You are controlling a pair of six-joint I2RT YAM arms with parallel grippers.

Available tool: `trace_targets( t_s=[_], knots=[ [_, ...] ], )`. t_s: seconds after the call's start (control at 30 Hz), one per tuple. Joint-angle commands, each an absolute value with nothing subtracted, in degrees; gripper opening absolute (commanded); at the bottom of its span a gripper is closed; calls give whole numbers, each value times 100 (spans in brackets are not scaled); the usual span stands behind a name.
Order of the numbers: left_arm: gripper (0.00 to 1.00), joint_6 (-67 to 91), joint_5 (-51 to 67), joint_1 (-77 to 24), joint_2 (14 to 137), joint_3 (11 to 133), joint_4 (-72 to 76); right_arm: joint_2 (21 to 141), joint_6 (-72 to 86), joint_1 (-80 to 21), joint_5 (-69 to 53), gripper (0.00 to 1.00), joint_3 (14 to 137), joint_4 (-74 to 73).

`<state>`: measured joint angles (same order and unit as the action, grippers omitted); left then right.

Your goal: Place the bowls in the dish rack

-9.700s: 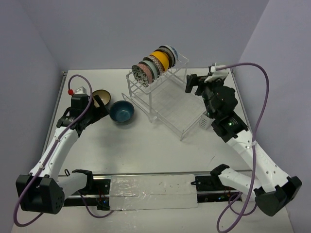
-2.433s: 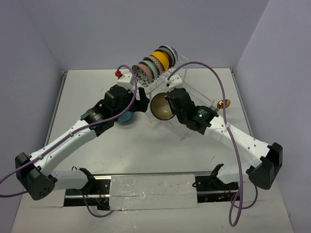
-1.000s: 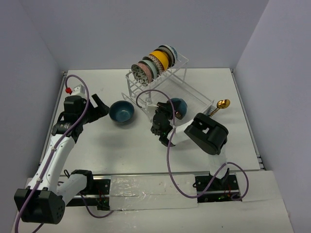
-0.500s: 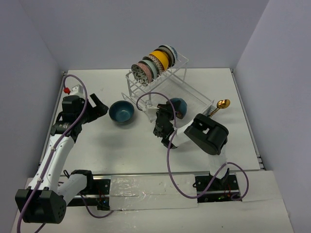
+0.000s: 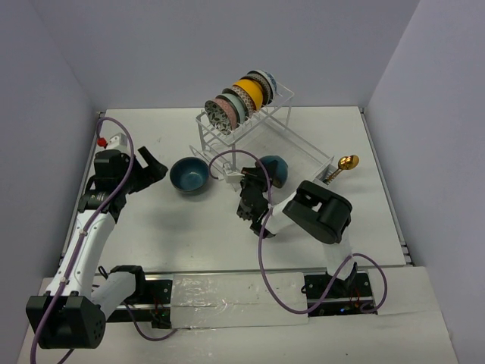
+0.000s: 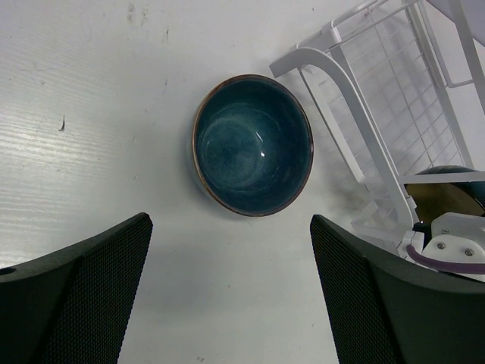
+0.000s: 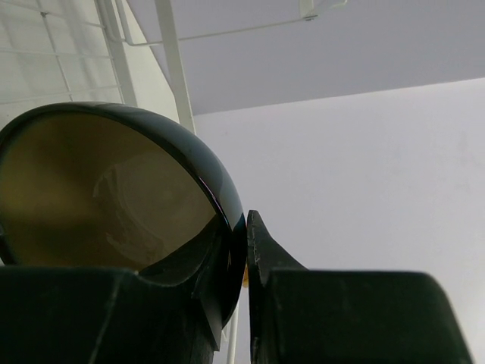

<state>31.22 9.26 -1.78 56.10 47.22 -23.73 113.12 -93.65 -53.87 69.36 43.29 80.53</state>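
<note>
One dark blue ceramic bowl [image 6: 251,144] lies on the white surface [image 6: 91,114] below the released left jaws; the right jaws grasp a brown-inside dark bowl [image 7: 98,197] by its rim.

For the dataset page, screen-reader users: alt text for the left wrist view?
A dark blue bowl sits upright on the white table, just ahead of the open left gripper, whose black fingers frame the bottom corners. The white wire dish rack fills the upper right, with a second bowl at the right edge.
</note>
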Motion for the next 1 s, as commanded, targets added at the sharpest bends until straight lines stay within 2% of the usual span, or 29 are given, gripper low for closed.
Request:
trace_targets(
  t_s=[0.0, 0.2, 0.97],
  knots=[
    [90, 3173, 1072, -123, 5607, 4711, -2109, 11672, -9211, -5633, 7198, 16, 4140, 10099],
    [90, 3199, 1055, -88, 5581, 4685, -2092, 11856, -9246, -5774, 7260, 27, 4157, 10099],
    [90, 3234, 1186, -18, 5625, 4658, -2039, 11936, -9062, -6354, 7243, 29, 3938, 10099]
  ],
)
